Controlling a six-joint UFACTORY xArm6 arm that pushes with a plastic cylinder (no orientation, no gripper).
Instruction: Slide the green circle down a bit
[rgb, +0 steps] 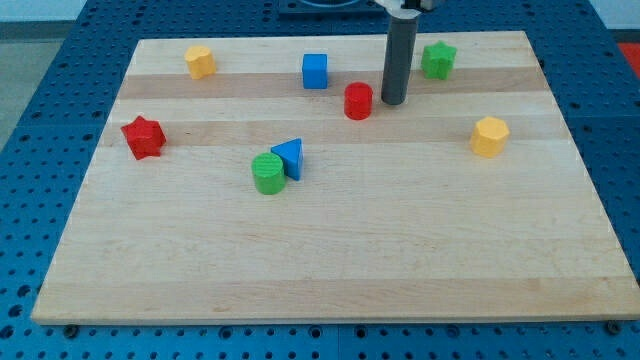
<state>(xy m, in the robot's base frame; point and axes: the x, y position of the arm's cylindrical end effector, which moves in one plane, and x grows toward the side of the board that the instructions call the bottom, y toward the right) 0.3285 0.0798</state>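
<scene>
The green circle (268, 173) stands left of the board's middle, touching a blue triangle (290, 157) on its upper right. My tip (392, 102) rests on the board near the view's top, just right of a red circle (358, 101). The tip is well up and to the right of the green circle, apart from it.
A wooden board (330, 250) lies on a blue perforated table. On it also sit a blue cube (315, 71), a green star (438, 60), a yellow block (200, 62) at top left, a yellow block (490, 136) at right, and a red star (143, 137) at left.
</scene>
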